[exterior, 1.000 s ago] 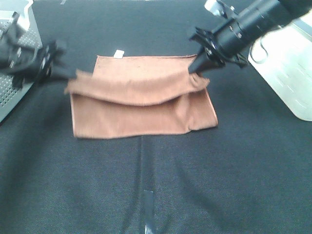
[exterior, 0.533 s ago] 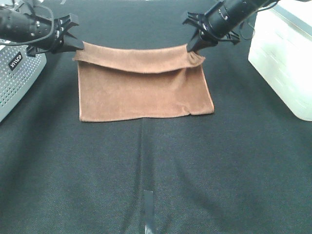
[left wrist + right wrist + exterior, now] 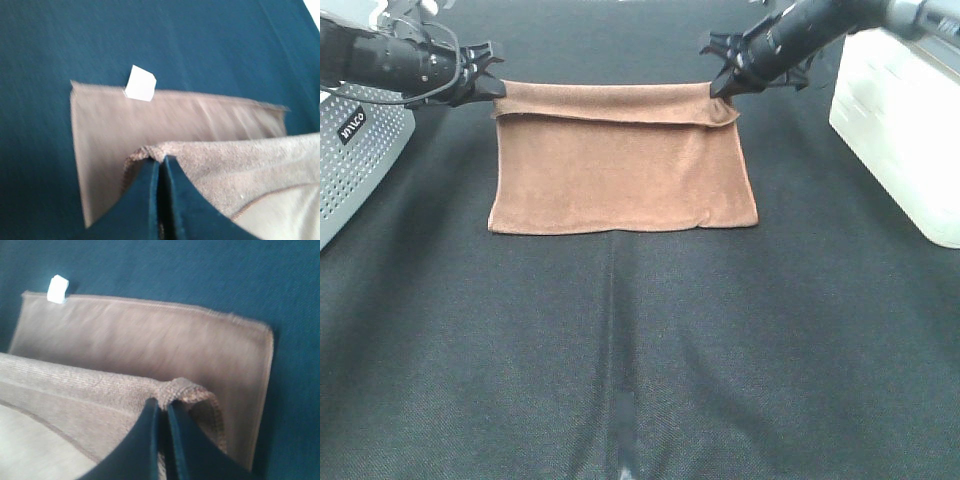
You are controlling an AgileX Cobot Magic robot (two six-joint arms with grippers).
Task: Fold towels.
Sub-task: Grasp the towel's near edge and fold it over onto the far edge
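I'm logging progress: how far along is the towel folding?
Done: the brown rectangular terry towel is doubled over. In hand: left gripper and right gripper pinch its lifted corners near the far edge, white tag uncovered. Left: lay it down, release, probably fold again.

right fingers (image 3: 137, 450) — closed on towel (image 3: 150, 335) fold | white tag (image 3: 58, 289) at hem

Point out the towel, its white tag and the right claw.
towel (image 3: 620, 175): high view, its middle.
tag (image 3: 140, 83): left wrist view, its centre.
right claw (image 3: 163, 410): right wrist view, between fingertips.
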